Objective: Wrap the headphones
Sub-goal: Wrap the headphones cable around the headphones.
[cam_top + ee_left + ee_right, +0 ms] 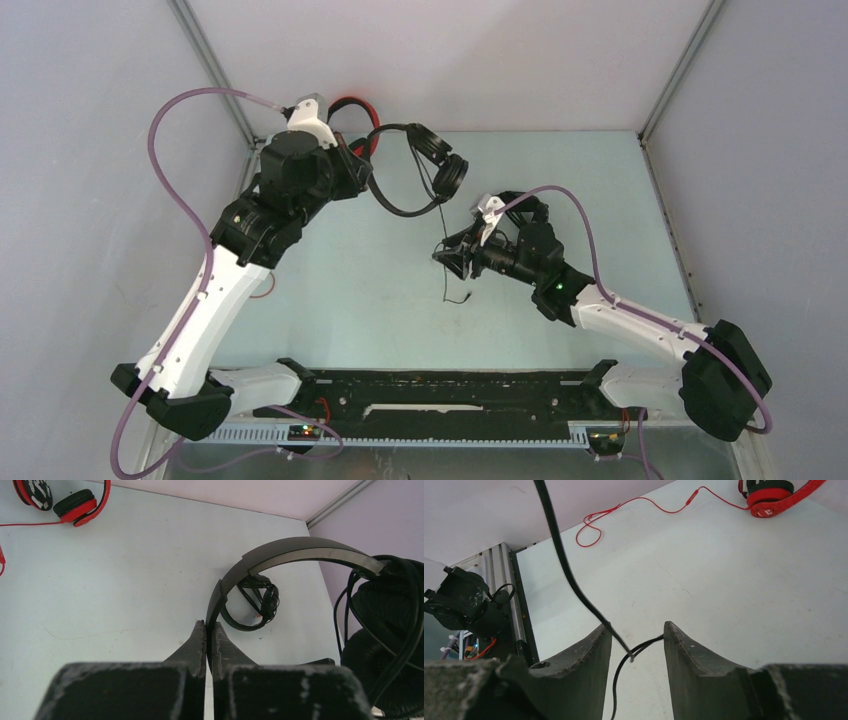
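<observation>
Grip check: left gripper (206, 630) clamped tight on headband of black headset (405, 208), held up over table (350, 290), far left of centre, earcups out to right. Thin black cable (569, 575) hangs down between fingers of right gripper (636, 630), jaws apart, nothing pinched. Red headset (75, 507) lying on table, far left corner, red cord (639, 502) trailing loose.

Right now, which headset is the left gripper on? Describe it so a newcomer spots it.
Look to the table's far left corner, where the left arm reaches. There the left gripper is shut on the headband of an all-black headset. Unlike the red headset lying behind it, its thin black cable hangs down into the open right gripper.
</observation>
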{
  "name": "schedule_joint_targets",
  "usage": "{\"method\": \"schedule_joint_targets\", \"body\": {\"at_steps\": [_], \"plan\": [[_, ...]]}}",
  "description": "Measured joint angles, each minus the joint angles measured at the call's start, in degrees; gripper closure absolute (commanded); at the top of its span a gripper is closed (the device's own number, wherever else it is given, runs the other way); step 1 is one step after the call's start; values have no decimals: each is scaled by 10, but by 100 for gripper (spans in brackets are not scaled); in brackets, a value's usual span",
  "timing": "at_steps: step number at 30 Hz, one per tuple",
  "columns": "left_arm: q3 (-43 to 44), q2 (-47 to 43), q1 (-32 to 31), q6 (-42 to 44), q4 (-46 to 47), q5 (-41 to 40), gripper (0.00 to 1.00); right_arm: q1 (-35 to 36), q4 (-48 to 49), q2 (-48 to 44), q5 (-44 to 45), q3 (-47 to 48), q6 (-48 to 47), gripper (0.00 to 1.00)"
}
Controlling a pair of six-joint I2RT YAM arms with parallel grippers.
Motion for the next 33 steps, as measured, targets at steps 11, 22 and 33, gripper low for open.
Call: {"method": "schedule_joint_targets", "body": {"at_steps": [11, 22, 33], "plan": [[18, 5, 0, -10, -1, 0, 100, 15, 52, 42, -1, -53, 0, 53], [51, 10, 5, -11, -3, 1, 100, 5, 111, 80, -7, -89, -15, 49], [53, 12, 5, -16, -9, 6, 100, 7, 246, 109, -77, -90, -34, 45]]}}
